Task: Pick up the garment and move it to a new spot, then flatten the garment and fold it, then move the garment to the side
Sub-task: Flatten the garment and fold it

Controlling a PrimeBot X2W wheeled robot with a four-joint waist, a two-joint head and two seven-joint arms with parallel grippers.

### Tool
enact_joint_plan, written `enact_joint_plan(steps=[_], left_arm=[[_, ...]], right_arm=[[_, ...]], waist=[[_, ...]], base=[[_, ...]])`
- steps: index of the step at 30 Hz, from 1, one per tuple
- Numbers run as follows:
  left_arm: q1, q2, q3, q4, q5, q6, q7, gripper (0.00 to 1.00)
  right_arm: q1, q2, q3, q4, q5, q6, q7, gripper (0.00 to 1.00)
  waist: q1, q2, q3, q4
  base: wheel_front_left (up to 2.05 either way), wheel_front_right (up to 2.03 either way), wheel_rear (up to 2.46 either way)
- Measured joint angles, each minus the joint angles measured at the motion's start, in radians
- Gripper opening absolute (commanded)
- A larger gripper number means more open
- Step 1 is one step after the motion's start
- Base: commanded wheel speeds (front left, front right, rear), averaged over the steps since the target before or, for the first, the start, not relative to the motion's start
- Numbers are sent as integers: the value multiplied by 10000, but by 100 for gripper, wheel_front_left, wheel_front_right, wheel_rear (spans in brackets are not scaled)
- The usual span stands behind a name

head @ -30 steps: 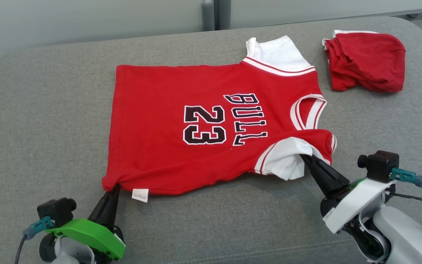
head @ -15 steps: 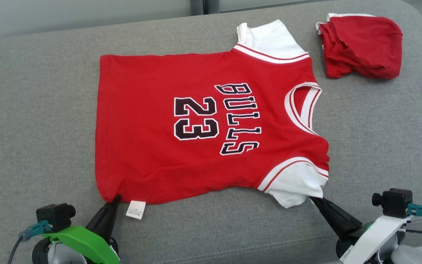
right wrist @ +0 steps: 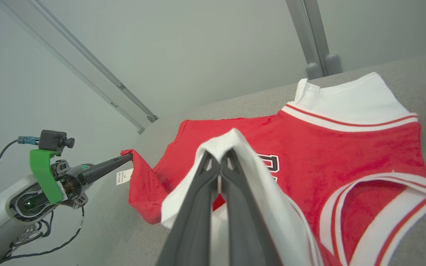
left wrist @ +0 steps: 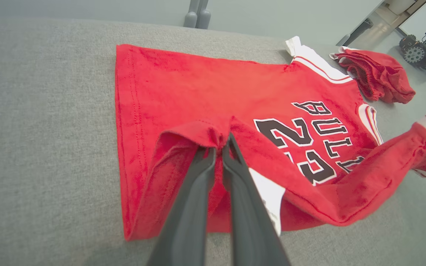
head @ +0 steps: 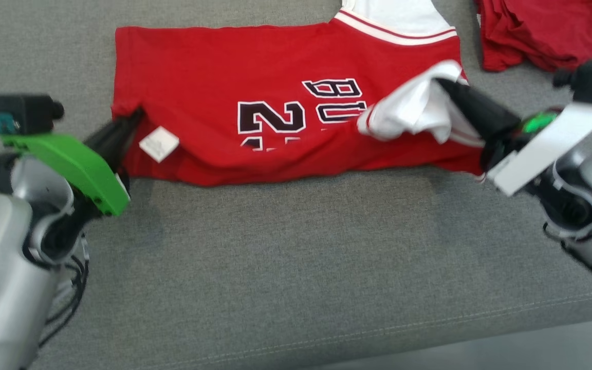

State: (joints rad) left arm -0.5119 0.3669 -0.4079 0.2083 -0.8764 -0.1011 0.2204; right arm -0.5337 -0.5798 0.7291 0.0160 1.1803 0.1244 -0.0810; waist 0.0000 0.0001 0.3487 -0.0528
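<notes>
- Head view: the red shirt lies on the grey cushion. Its long axis runs across from the left tool to the right tool, hem at the left tool and neck end at the right.
- Left tool: fingers pinched tight on the near hem corner, raised off the cushion. A white label hangs just beside its tips.
- Right tool: clamped on the white sleeve, held above the printed lettering.
- The near long edge is lifted between both tools; the far edge lies flat.
- A crumpled red cloth lies beyond the right tool.
</notes>
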Motion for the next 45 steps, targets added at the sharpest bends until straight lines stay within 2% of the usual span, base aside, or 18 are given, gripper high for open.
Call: enact_joint_plan(steps=[4, 7, 10, 12, 15, 18, 22, 29, 36, 45], left_arm=[[-2475, 17, 481, 245, -127, 61, 765, 0], [-4800, 105, 1156, 71, -4, 100, 646, 0], [-6829, 13, 2036, -313, -29, 150, 159, 0], [-7760, -58, 2282, -347, -102, 146, -69, 0], [-8103, -299, 2173, 25, -102, 31, -495, 0], [-7594, -525, 1404, 779, -10, -88, -495, 0], [-6012, -702, 972, 1766, -98, -148, -495, 0], [-3803, -688, 926, 2869, -483, -186, -1120, 0], [-2324, -936, 851, 3315, -690, -236, -2196, 0], [-1068, -800, 86, 3122, -247, -276, -3519, 0]], right_arm=[[-2542, 77, -1110, 918, 238, -2, 617, 0], [-4678, 523, -2270, 1281, 307, -123, 529, 0], [-6538, 1421, -3298, 1014, 769, -113, -104, 0], [-7640, 1559, -3639, 859, 447, -104, -602, 0], [-8532, 1363, -3670, 953, -265, -63, -1216, 0], [-8138, 1133, -2543, 1662, -941, -12, -1005, 0], [-6421, 1129, -1542, 2487, -995, -12, -813, 0], [-3859, 1787, -205, 2784, -500, -12, -1120, 0], [-2672, 1795, 92, 2851, -305, -12, -1611, 0], [-1594, 1620, -485, 2199, 272, -12, -1708, 0]], waist=[[0, 0, 534, -6], [1, 0, 943, -25], [1, 0, 1357, -59], [1, 0, 1636, -81], [1, 0, 2001, -89], [2, 0, 2216, -8], [2, 0, 2263, 227], [2, 0, 2218, 326], [1, 0, 1765, 242], [0, 0, 719, 133]], base=[[0, 0, 0], [0, 0, 0], [0, 0, 0], [0, 0, 0], [0, 0, 0], [0, 0, 0], [0, 0, 0], [0, 0, 0], [0, 0, 0], [0, 0, 0]])
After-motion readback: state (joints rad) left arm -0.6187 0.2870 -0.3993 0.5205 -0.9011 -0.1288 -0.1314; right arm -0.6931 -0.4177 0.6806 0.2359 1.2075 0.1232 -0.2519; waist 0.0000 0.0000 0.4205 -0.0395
